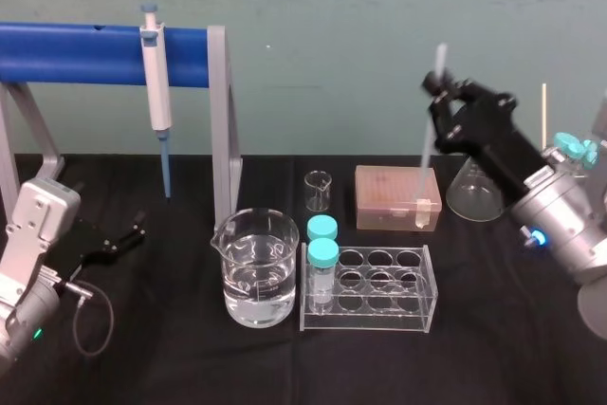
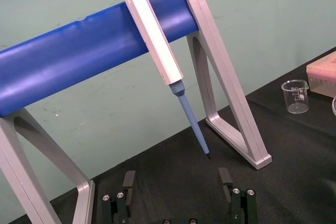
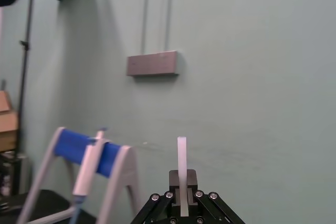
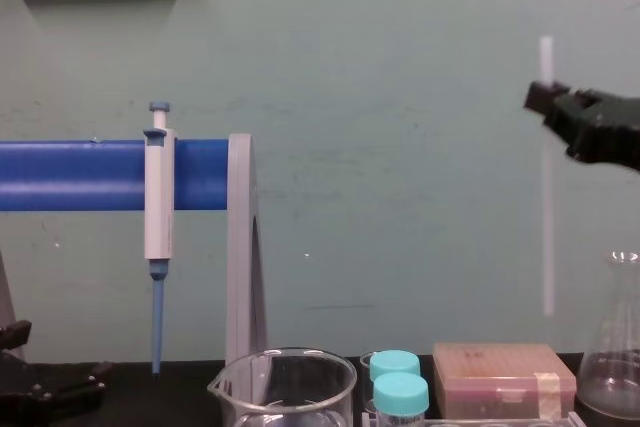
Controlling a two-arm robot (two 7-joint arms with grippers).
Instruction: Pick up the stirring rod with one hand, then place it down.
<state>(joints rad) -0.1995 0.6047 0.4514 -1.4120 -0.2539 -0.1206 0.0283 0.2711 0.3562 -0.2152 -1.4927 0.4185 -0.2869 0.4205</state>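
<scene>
My right pincer (image 1: pixel 438 87) is up in the air behind the right end of the clear tube rack (image 1: pixel 417 308). Its fingers are closed tight on the stirring rod (image 1: pixel 428 158) near the rod's top. The rod is thin, straight and milky white, and you can half see through it. It hangs nearly upright, with a short stub above my fingers and the long part below. In the chest view its lower end is well above the pinkish lidded box (image 1: pixel 397 196) that sits behind the rack, so it touches nothing but my fingers.

There are two beakers. The big beaker (image 1: pixel 228 246) is just left of the rack and about half full of clear liquid. The small beaker (image 1: pixel 318 191) is behind the rack's left end and looks empty. One cone-shaped flask (image 1: pixel 472 194) stands behind the rack and to its right, beyond the box; I cannot tell whether anything is in it. Two tubes with teal caps (image 1: pixel 322 253) stand at the rack's left end, and the rack's other holes are bare.

One pipette (image 1: pixel 156 82) hangs from the blue bar (image 1: pixel 76 52), far left of the rack. My left pincer (image 2: pixel 177 182) rests low on the black table, left of the rack and past the big beaker, with its fingers spread wide and holding nothing.
</scene>
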